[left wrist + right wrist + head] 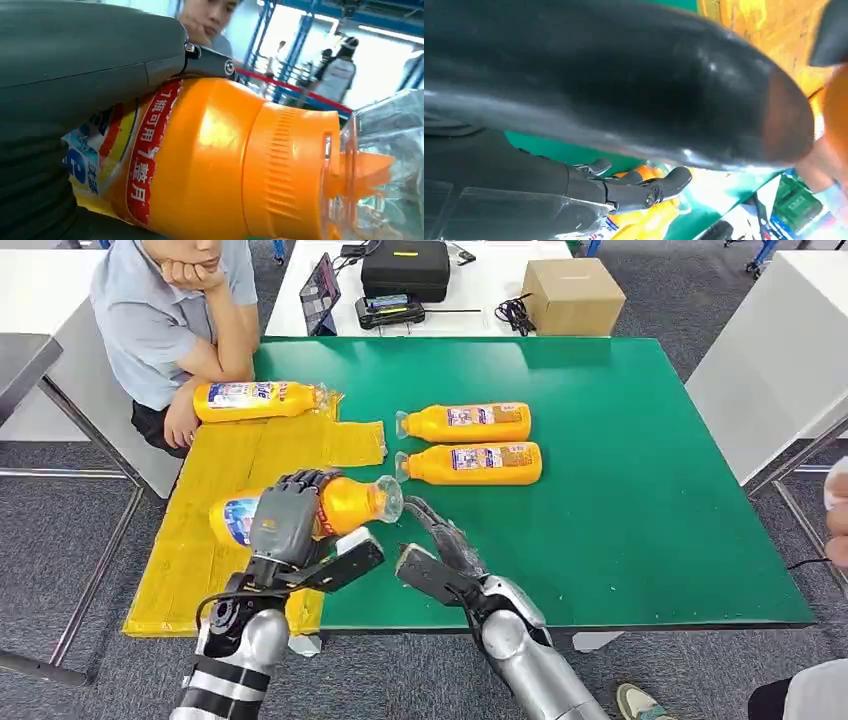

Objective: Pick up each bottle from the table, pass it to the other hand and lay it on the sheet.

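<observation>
My left hand (pixel 290 520) grips an orange bottle (pixel 345 503) with a clear cap, held sideways above the near part of the yellow sheet (pixel 230 520); up close the orange bottle (pixel 215 165) lies under the grey thumb. My right hand (pixel 440 555) sits just right of the bottle's cap with fingers spread and nothing in it; its dark fingers (pixel 644 190) show apart. Another bottle (pixel 258 400) lies on the sheet's far end. Two more bottles (pixel 465 423) (pixel 470 463) lie side by side on the green table (pixel 640 490).
A person (pixel 170 310) sits at the table's far left, an arm resting close to the sheet. A cardboard box (pixel 572 295), a black case (pixel 405 268) and a tablet (pixel 320 292) stand on the white table behind. A white table (pixel 780 360) flanks the right.
</observation>
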You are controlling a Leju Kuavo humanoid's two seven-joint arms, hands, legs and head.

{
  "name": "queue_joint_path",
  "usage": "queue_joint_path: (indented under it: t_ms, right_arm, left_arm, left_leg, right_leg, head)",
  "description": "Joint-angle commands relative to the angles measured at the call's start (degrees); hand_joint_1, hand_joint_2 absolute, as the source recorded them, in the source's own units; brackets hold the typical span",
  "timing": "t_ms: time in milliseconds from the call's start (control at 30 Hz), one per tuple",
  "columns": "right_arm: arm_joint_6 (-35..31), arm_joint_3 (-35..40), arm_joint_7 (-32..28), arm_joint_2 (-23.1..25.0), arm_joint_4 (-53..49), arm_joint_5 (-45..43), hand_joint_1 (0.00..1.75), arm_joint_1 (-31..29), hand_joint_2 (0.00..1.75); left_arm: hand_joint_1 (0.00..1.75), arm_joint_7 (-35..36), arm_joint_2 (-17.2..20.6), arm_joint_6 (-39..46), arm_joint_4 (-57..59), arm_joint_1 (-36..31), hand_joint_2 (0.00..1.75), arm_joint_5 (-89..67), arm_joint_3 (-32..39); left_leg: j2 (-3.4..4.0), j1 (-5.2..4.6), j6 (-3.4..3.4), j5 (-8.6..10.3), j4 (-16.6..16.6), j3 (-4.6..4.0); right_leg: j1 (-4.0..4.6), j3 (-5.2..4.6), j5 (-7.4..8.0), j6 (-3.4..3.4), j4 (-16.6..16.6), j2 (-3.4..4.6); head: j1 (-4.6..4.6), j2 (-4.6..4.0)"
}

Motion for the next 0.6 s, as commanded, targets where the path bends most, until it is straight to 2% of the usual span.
queue_joint_path:
  t_ms: [33,200,300,533,567,600]
  right_arm:
    - [1.2,-0.1,-1.8,0.5,5.5,-1.6,0.00,-3.4,0.00]
    - [1.7,1.0,-2.3,-0.2,4.3,-2.4,0.00,-2.2,0.00]
    - [1.7,1.1,-2.7,-0.1,5.4,-3.0,0.00,-2.4,0.00]
    - [1.7,0.9,-3.1,-0.1,6.1,-3.3,0.00,-2.8,0.00]
    - [1.8,0.9,-3.2,-0.1,6.3,-3.4,0.00,-2.9,0.00]
    - [1.7,1.0,-3.3,-0.1,6.4,-3.5,0.00,-3.0,0.00]
  left_arm:
    - [1.75,4.2,7.0,6.1,26.4,-11.4,1.75,-11.8,2.4]
    - [1.75,4.7,8.8,1.4,33.1,-13.9,1.75,-12.7,4.0]
    - [1.75,4.9,9.4,1.6,39.1,-15.4,1.75,-13.0,5.1]
    - [1.75,4.1,9.1,0.9,42.3,-15.9,1.75,-11.8,6.6]
    - [1.62,4.1,9.4,1.2,42.9,-16.0,1.75,-12.4,6.3]
    - [1.15,4.2,9.4,2.1,43.4,-16.2,1.75,-12.5,6.5]
  left_leg:
    - [0.10,0.05,-0.15,0.01,-0.1,0.24]
    - [0.07,0.09,-0.14,0.00,-0.1,0.25]
    - [0.06,0.05,-0.09,0.02,0.0,0.12]
    - [0.26,0.24,-0.28,-0.15,0.1,0.34]
    - [0.16,0.22,-0.26,-0.10,0.1,0.30]
    - [0.10,0.19,-0.22,-0.09,0.1,0.22]
  right_leg:
    - [0.06,0.19,0.02,-0.17,-0.1,0.06]
    - [0.09,0.25,-0.04,-0.16,-0.1,0.03]
    - [0.05,0.13,-0.02,-0.10,0.0,0.04]
    - [0.25,0.34,-0.11,-0.35,0.0,0.17]
    - [0.23,0.32,-0.10,-0.31,0.0,0.08]
    - [0.20,0.26,-0.10,-0.26,0.0,0.03]
  head:
    - [-0.02,0.00]
    - [-0.02,0.00]
    - [-0.02,0.00]
    - [-0.02,0.00]
    - [0.00,0.00]
    - [-0.02,0.00]
